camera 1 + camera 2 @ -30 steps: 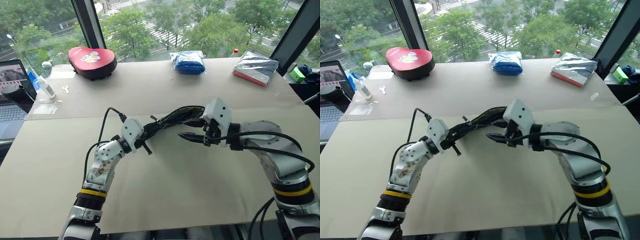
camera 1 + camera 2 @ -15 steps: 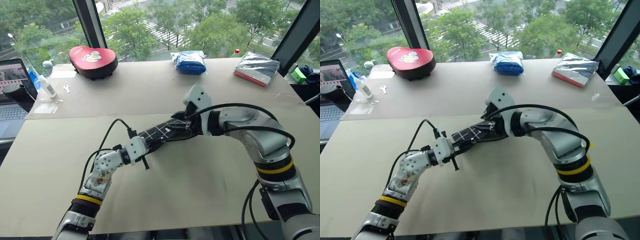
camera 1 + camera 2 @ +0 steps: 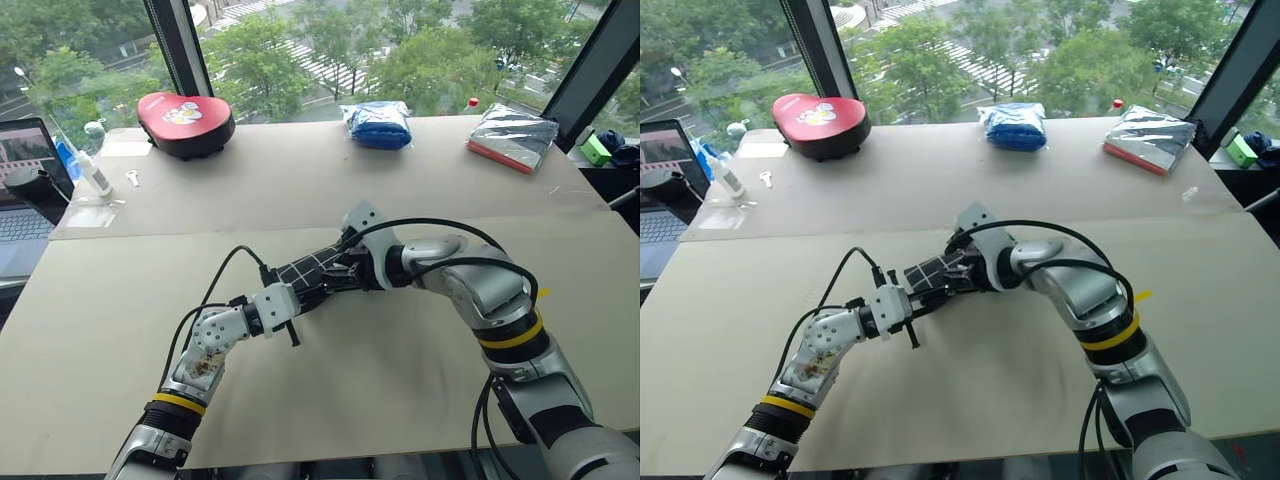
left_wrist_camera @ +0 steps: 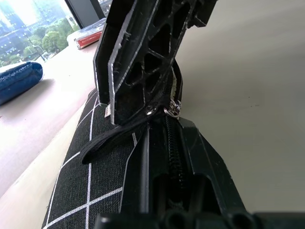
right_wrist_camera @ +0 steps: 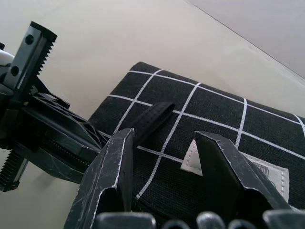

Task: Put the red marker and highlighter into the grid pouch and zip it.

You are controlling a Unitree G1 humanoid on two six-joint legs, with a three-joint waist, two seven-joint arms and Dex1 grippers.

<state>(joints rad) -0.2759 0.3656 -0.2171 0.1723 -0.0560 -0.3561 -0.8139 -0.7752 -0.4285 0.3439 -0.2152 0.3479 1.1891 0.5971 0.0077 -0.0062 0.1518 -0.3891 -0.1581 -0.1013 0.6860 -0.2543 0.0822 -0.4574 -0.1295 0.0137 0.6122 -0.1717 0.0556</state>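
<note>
Left eye view: red heart case (image 3: 185, 122), blue bundle (image 3: 377, 124) sit behind; left end effector (image 3: 300, 300) pinches grid pouch (image 3: 318, 267), right end effector (image 3: 335, 282) half-spread.

Beige table (image 3: 420, 190), big windows (image 3: 300, 40), daylight, green trees (image 3: 440, 50) outside

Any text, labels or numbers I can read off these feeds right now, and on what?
Nothing legible.
White label on the grid pouch: printed lines, too blurred to read.
Red heart-shaped case: a white and yellow design, no readable words.
Laptop screen: too small to read.
</note>
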